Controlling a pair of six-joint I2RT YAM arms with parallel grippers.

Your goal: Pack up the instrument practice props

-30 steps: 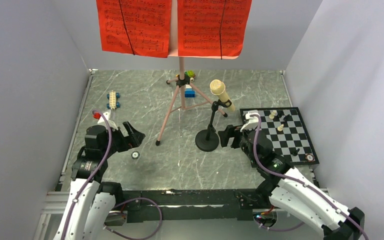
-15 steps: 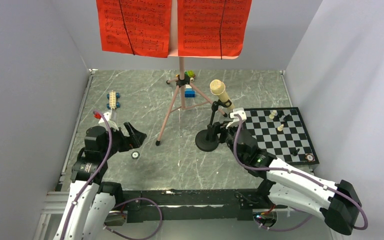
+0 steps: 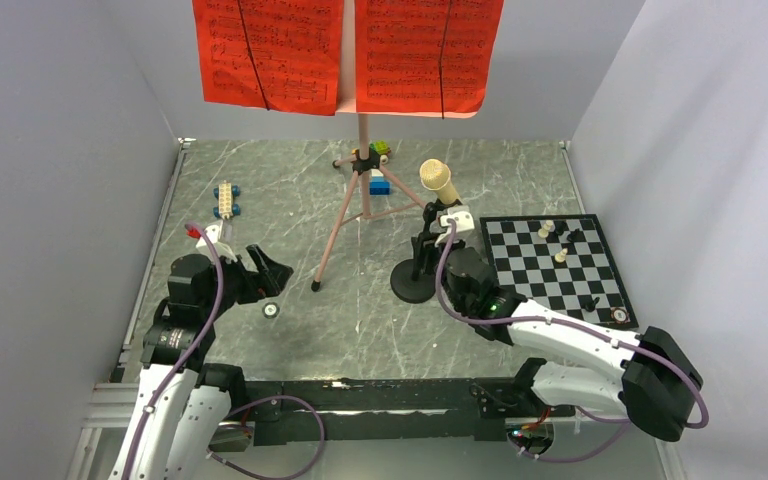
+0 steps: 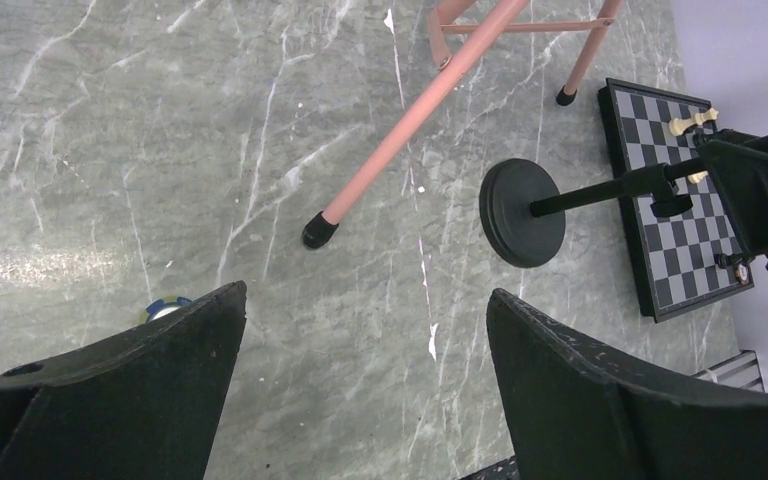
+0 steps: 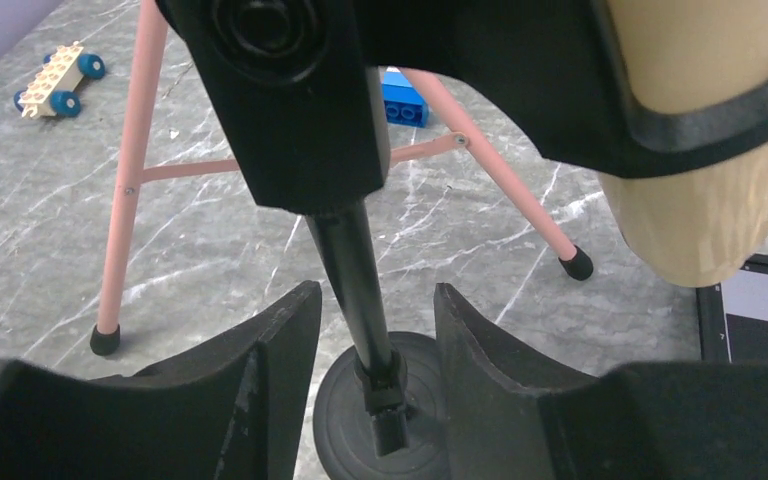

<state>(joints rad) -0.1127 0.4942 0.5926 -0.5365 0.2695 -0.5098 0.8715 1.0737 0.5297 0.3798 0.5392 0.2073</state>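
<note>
Bright, even light casts faint soft shadows, with pale glare on the counter (image 4: 50,268) at left and close fingers (image 5: 250,395) slightly blurred.

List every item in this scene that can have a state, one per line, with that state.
Music stand: upright, legs spread.
Sheet-music pages: on the music stand's desk.
Microphone: clipped in the mic stand, tilted.
Mic stand: upright on its round base.
Right gripper: jaws open, either side of the mic stand's pole.
Left gripper: jaws wide open, empty.
Chessboard: lying flat, pieces on it.
</note>
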